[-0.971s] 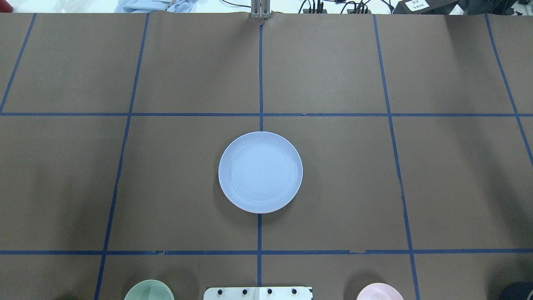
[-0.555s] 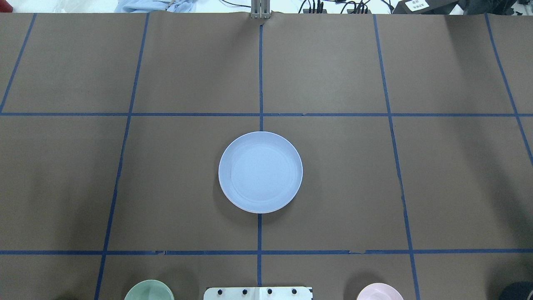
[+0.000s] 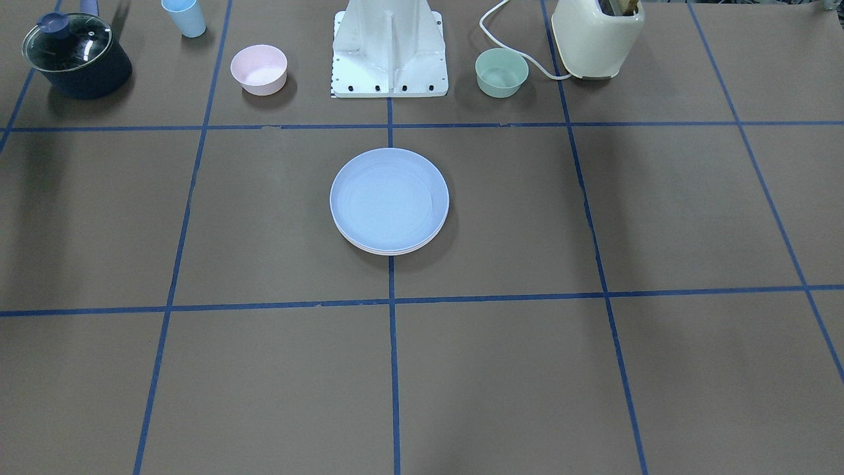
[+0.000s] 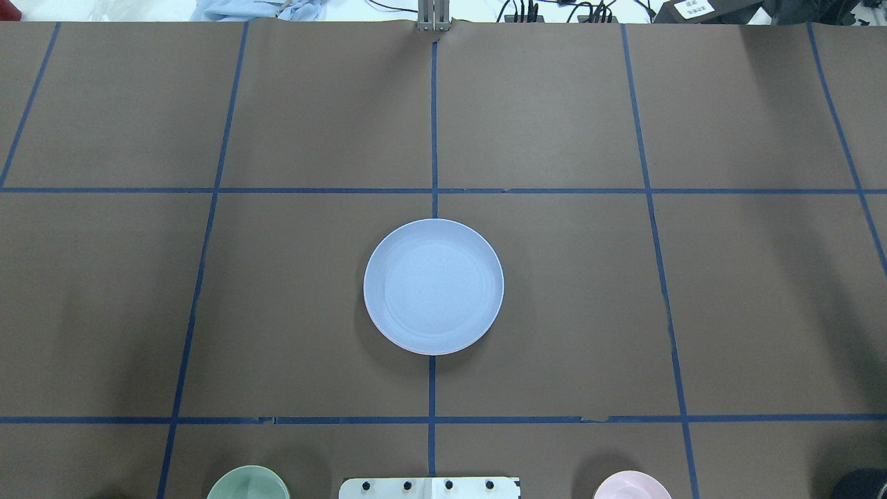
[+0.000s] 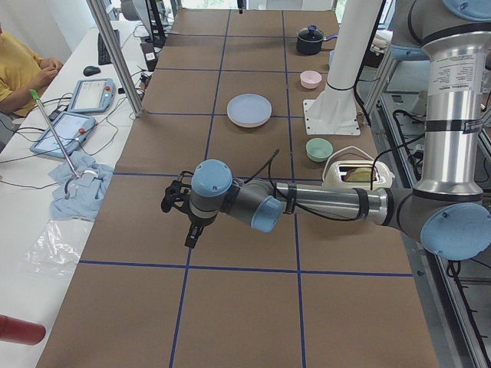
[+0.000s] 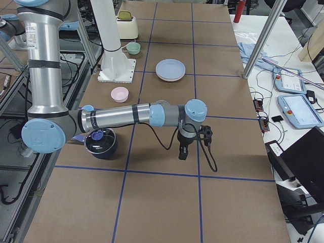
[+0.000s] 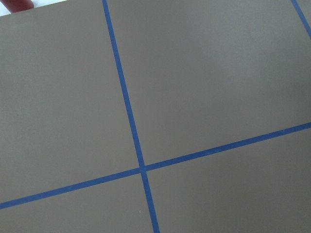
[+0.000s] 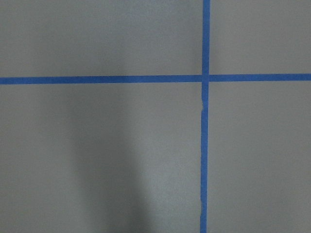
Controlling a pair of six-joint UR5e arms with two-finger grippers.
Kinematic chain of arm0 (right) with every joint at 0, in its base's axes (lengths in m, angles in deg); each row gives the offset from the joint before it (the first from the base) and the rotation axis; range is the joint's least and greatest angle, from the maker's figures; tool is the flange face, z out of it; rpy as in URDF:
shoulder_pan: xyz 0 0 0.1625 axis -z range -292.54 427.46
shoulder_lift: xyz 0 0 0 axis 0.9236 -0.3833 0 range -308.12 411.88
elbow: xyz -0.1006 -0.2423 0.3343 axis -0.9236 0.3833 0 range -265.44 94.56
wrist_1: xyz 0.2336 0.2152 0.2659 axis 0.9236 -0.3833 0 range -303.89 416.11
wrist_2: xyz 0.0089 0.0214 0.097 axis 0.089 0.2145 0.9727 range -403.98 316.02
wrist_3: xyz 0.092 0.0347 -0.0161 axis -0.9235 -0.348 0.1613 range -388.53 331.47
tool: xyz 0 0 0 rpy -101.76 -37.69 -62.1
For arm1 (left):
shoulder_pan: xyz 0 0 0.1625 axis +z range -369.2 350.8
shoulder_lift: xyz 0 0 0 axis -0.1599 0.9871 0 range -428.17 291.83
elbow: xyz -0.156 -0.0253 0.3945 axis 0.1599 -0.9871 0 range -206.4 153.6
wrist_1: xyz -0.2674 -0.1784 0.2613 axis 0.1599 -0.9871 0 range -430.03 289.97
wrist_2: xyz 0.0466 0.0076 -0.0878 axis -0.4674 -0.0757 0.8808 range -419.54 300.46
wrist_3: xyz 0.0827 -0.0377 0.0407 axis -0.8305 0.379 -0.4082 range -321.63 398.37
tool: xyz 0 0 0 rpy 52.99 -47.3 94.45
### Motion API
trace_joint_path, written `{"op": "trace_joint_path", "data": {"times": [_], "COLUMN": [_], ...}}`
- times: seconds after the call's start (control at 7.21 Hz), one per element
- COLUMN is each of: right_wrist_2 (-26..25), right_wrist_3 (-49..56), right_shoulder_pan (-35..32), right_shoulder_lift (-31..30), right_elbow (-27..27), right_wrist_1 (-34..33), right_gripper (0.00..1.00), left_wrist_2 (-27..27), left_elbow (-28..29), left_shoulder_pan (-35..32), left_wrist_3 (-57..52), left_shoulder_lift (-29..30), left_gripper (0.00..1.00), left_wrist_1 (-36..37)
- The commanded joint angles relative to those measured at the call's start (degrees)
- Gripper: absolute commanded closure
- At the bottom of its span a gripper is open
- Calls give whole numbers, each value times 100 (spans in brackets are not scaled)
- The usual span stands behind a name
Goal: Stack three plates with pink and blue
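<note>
Blue plate [image 4: 433, 285] tops the stack [image 3: 389, 250], unmoved: looks done.
Left tool [image 5: 191, 236] and right tool [image 6: 182, 152] hang far off; both are open and empty.

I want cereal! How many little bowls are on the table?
2. The pink bowl sits between the robot's base and the blue cup. The green bowl sits between the base and the toaster. I see no others hiding.
</note>
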Motion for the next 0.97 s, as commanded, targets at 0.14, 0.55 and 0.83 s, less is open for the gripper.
{"op": "trace_joint_path", "data": {"times": [0.14,0.55,0.83], "right_wrist_2": [-121,-140,252], "right_wrist_3": [12,4,4], "right_shoulder_pan": [47,47,47], "right_shoulder_lift": [184,122,88], "right_elbow": [52,34,-53], "right_wrist_1": [3,-6,-6], "right_gripper": [0,0,0], "left_wrist_2": [96,104,104], "left_elbow": [-411,-331,-332], "left_shoulder_pan": [74,101,83], "left_wrist_3": [15,7,7], "left_shoulder_lift": [-626,-608,-574], "left_gripper": [0,0,0], "left_wrist_1": [-172,-206,-215]}}
